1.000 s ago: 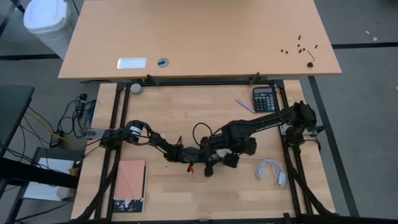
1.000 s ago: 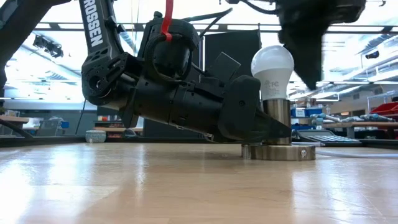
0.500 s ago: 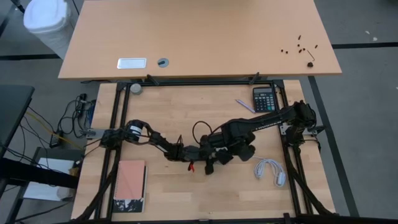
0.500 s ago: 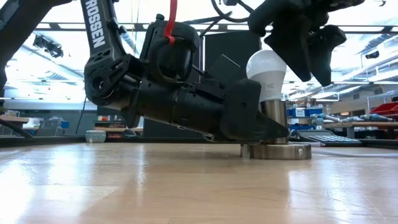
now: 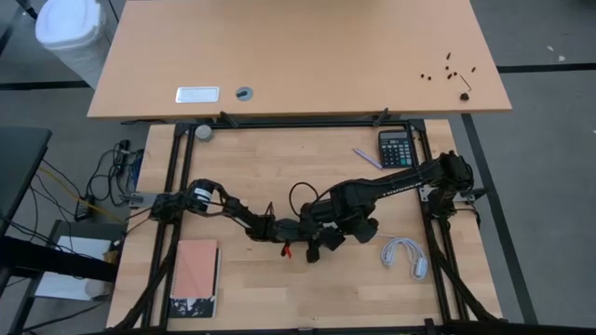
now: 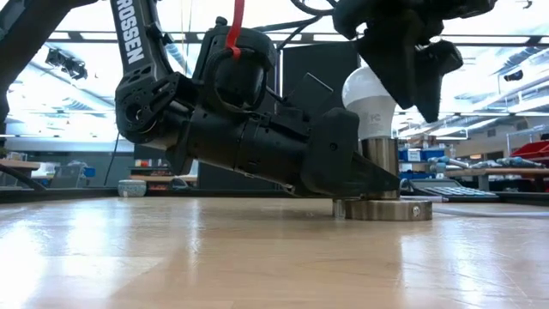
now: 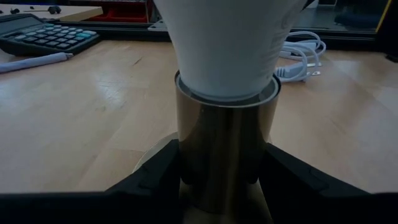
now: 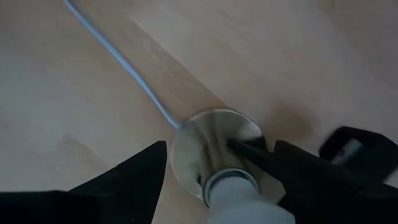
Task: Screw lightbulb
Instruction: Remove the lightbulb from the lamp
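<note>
One lightbulb (image 6: 371,101) — standing upright in a metal socket (image 6: 381,176) at centre-right of the low view. Left gripper (image 7: 219,180) is lying low on the table (image 5: 279,158), fingers pinching the socket's barrel. Right gripper (image 8: 217,171) is hanging over the bulb's globe, fingers spread either side — contact unclear.

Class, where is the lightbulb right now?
In the low view, the lightbulb stands upright in its metal socket right of centre, the left tool around the socket.
</note>
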You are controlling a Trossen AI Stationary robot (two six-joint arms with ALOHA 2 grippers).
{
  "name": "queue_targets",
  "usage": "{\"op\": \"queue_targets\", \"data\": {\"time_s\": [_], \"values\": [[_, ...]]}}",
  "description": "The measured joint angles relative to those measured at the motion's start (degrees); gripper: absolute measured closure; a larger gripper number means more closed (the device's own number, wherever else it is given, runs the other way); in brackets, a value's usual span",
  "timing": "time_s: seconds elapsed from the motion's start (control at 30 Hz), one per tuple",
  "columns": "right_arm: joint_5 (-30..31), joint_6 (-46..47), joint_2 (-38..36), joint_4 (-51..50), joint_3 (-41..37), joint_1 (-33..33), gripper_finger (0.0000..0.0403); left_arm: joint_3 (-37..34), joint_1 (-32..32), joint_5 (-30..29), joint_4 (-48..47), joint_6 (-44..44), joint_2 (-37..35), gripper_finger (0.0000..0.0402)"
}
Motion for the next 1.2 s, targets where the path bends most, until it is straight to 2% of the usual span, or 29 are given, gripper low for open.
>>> {"op": "queue_targets", "data": {"time_s": [0.33,0.47,0.57,0.67,0.83,1.0,1.2], "values": [[0.3,0.1,0.1,13.2,0.0,-0.1,0.0098,-0.1,-1.8,0.0,-1.5,-1.9,-0.1,0.0212],[0.2,-3.8,0.1,16.6,-0.1,-0.1,0.0098,-0.3,-3.4,-2.9,-2.2,-4.0,-0.2,0.0212],[0.4,-9.1,0.1,18.2,-0.1,0.0,0.0098,-1.9,-4.5,-7.1,-0.7,-4.5,-0.1,0.0212],[0.5,-10.5,0.1,18.9,-0.1,-0.1,0.0098,-4.7,-5.4,-9.8,3.6,-4.7,-0.1,0.0212],[0.8,-10.5,0.1,20.9,-0.1,-0.1,0.0098,-9.0,-5.6,-10.0,10.4,-5.7,0.0,0.0212],[2.9,-10.2,0.2,25.2,-0.1,-0.3,0.0098,-11.4,-6.1,-10.7,12.1,-5.9,0.0,0.0212],[5.2,-4.3,0.2,27.4,-0.1,-2.3,0.0098,-12.4,-6.3,-11.5,16.0,-6.2,0.1,0.0212]]}}
